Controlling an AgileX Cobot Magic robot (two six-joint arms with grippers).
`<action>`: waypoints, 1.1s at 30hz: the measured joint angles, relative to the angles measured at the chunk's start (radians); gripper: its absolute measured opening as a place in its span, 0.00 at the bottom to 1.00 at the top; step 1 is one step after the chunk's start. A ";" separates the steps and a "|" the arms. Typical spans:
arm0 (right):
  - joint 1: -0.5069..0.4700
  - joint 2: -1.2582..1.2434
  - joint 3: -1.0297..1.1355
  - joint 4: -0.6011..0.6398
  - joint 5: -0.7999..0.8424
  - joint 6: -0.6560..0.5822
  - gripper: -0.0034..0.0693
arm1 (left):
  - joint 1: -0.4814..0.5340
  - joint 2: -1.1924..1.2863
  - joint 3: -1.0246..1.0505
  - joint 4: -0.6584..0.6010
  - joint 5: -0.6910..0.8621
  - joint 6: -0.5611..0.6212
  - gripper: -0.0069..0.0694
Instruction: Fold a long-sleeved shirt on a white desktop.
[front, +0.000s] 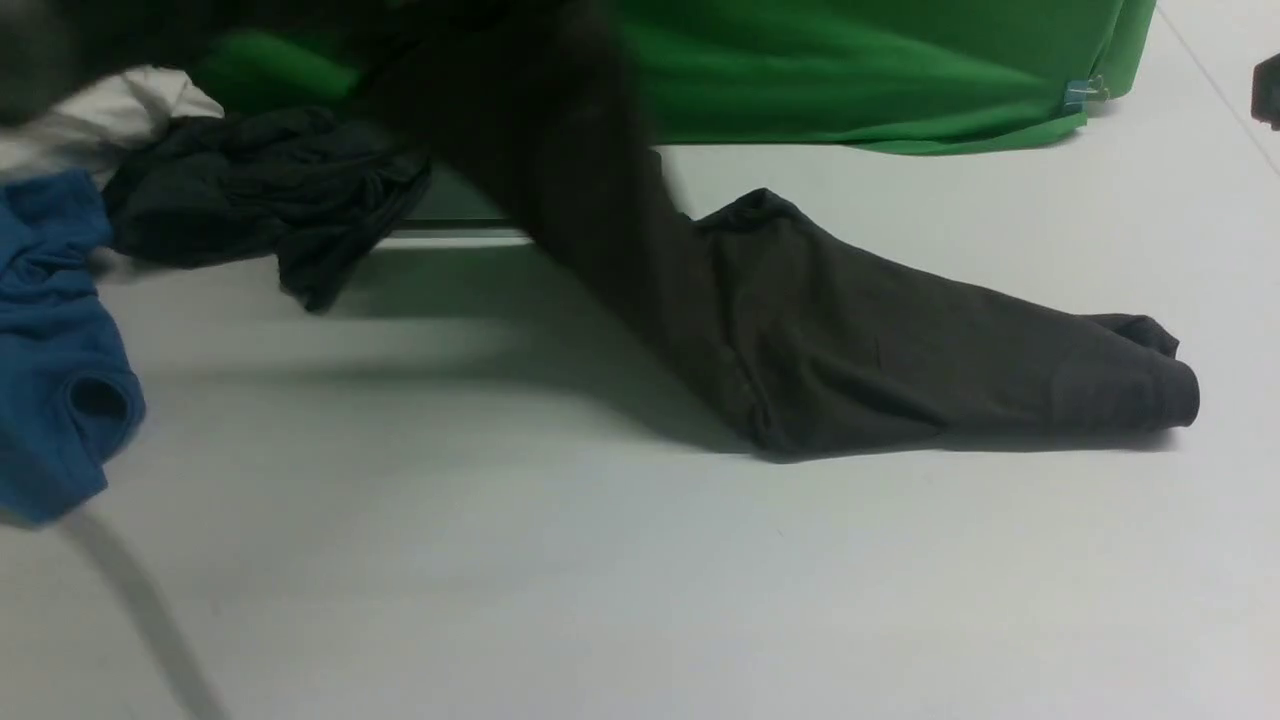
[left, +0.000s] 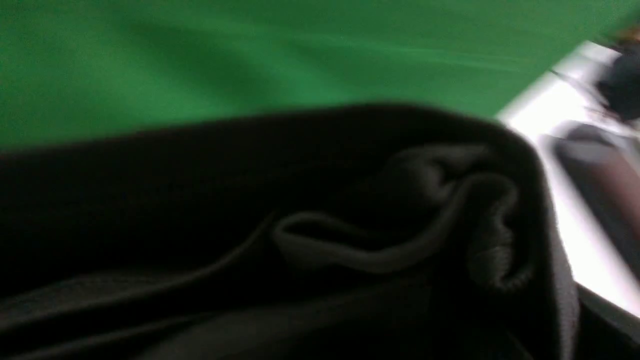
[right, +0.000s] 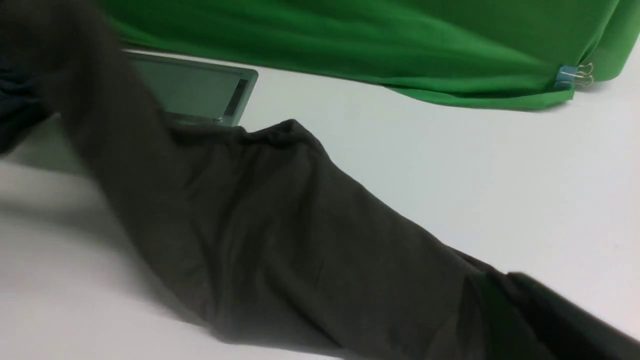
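1. Your left hand is hidden. The left wrist view shows mostly the shirt (left: 350, 235) bunched right before the lens, so I cannot tell how the jaws stand. Because the cloth rises off the table there, I judge that this hand grips it.
2. Your right hand is closed and out of sight, and nothing shows in it.
3. One sleeve (front: 950, 350) lies flat on the table (front: 500, 580), running toward 3 o'clock with the cuff (front: 1130, 395) at its end. The rest of the shirt climbs, blurred, toward 11 o'clock and out of the top of the front view, passing in front of the slot (right: 200, 92).
4. A dark garment (front: 250, 190), a blue garment (front: 50, 380) and a white cloth (front: 110, 110) are heaped at 9 to 10 o'clock. The dark one is just beside the lifted cloth, and I cannot tell whether they touch.
5. The step looks like drawing the shirt clear so you can spread it. Carry it toward the bare middle, around 6 o'clock, away from the heap so nothing gets dragged along.
6. Lower it slowly and let the cloth settle outward from the sleeve end, so no crease gets trapped underneath.
7. This soft knit will sag from a single grip. Before you fold, bring your right hand to the far shoulder or hem and pull the body flat between both hands.
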 joint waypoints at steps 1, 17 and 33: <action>0.000 0.000 0.000 0.000 0.000 0.000 0.07 | -0.011 0.024 -0.017 -0.001 0.003 0.000 0.25; 0.000 0.000 0.000 0.005 0.042 0.006 0.12 | -0.473 0.732 -0.743 -0.009 0.145 -0.133 0.47; 0.000 -0.041 -0.002 0.006 -0.007 0.006 0.19 | -0.207 0.479 -0.745 0.650 0.703 -0.507 1.00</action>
